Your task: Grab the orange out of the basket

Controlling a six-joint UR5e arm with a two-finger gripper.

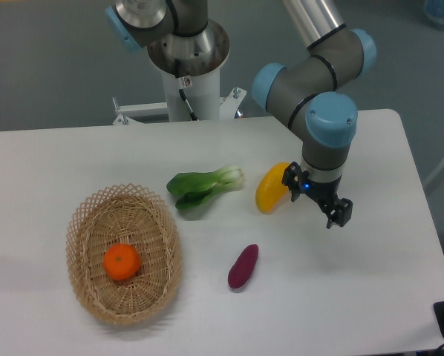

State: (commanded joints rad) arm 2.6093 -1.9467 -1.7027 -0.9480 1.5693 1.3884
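Counted on the white table: one oval wicker basket, holding one orange. Outside the basket, three more items of produce: one bok choy with green leaves and a pale stalk, one elongated yellow-orange fruit, looks like a mango, and one small dark purple vegetable, possibly a sweet potato, cannot tell exactly. In total five loose things: one basket, two fruits, two vegetables. No duplicate of any kind. Also one robot arm, with one two-finger gripper at its end, showing two black fingers.
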